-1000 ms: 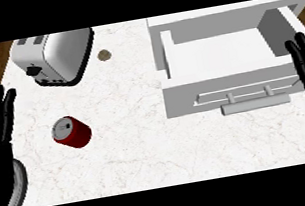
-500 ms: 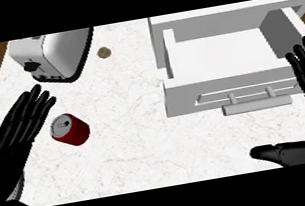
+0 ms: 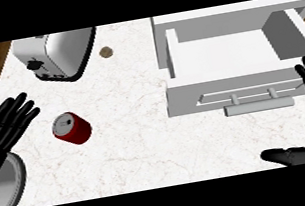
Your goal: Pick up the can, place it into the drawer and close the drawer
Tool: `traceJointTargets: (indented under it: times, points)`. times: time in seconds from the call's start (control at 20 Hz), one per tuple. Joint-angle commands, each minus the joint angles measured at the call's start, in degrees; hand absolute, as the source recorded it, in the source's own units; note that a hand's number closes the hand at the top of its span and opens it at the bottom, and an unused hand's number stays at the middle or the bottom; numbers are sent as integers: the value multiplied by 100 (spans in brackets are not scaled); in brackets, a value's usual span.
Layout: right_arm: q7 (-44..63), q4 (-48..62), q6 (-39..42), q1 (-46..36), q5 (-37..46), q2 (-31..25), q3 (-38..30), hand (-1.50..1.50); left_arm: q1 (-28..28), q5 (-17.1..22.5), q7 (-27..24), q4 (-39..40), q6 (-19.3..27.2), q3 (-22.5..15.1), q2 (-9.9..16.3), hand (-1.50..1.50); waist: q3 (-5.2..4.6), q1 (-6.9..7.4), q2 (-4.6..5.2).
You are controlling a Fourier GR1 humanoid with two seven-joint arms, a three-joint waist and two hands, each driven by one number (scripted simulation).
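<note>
Bright, even overhead light, white counter (image 3: 163,149) near washed out, soft small shadow beside the can (image 3: 72,129), dim grey shade inside the drawer (image 3: 234,56), gleam on the toaster (image 3: 58,55), no blur

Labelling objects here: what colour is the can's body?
Red, with a silver top; the can shows in the head view.

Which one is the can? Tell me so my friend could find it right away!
Start at the big silver toaster in the far left corner of the white counter. Come straight toward the robot from it: the can stands upright there, just right of the left hand. It is the only red thing.
</note>
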Motion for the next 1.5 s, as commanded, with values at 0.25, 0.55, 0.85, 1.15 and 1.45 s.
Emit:
traceJointTargets:
  times: [0.25,0.55,0.85,1.15,1.45]
  points:
    - [-368,-325,553,837,-592,-145,-498,-150,-9,-88,158,396,-154,323,-204,-150,-1,-24,-3]
    - [-561,420,275,206,-21,123,-260,-150,-716,-453,27,1303,-175,363,-362,-150,-2,-10,7]
    - [-1132,579,802,729,-276,-46,-671,-150,-819,-910,-139,1621,-217,227,-577,-150,-1,-22,4]
    - [-923,225,704,760,-65,289,-424,-150,-794,-1099,-440,1829,-368,338,-684,-150,-1,-8,0]
    - [-581,-99,998,827,-541,25,-867,-150,-898,-1745,-1296,2773,-451,383,-771,-150,-2,-25,1]
